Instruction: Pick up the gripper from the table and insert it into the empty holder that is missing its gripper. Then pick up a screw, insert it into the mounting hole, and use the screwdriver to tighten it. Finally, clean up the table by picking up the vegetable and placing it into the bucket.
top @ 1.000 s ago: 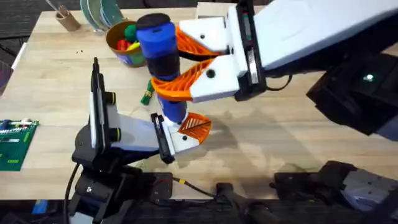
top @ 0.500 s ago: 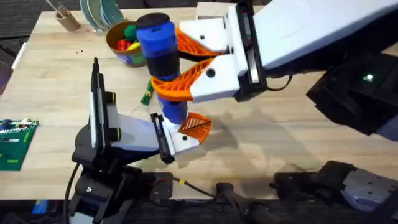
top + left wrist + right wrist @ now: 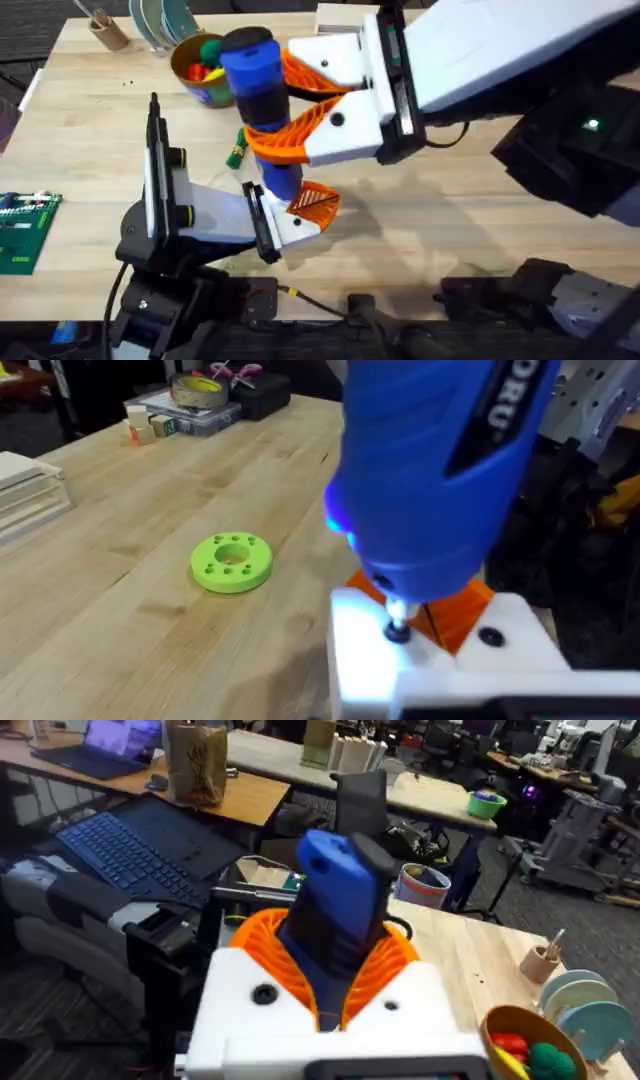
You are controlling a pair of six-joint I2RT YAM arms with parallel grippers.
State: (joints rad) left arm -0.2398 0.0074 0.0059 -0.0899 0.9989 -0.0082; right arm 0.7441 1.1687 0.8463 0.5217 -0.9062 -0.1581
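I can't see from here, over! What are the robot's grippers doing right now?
Right gripper shut on the screwdriver, upright, tip down on the white holder. Vegetable on the table, not in the bucket.

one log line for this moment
stage: tightening screw | right gripper: shut on screwdriver | tip on holder | vegetable: on table

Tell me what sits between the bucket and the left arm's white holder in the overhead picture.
The blue screwdriver, held upright in the right tool, and beside it the small green vegetable, lie between the bucket and the holder.
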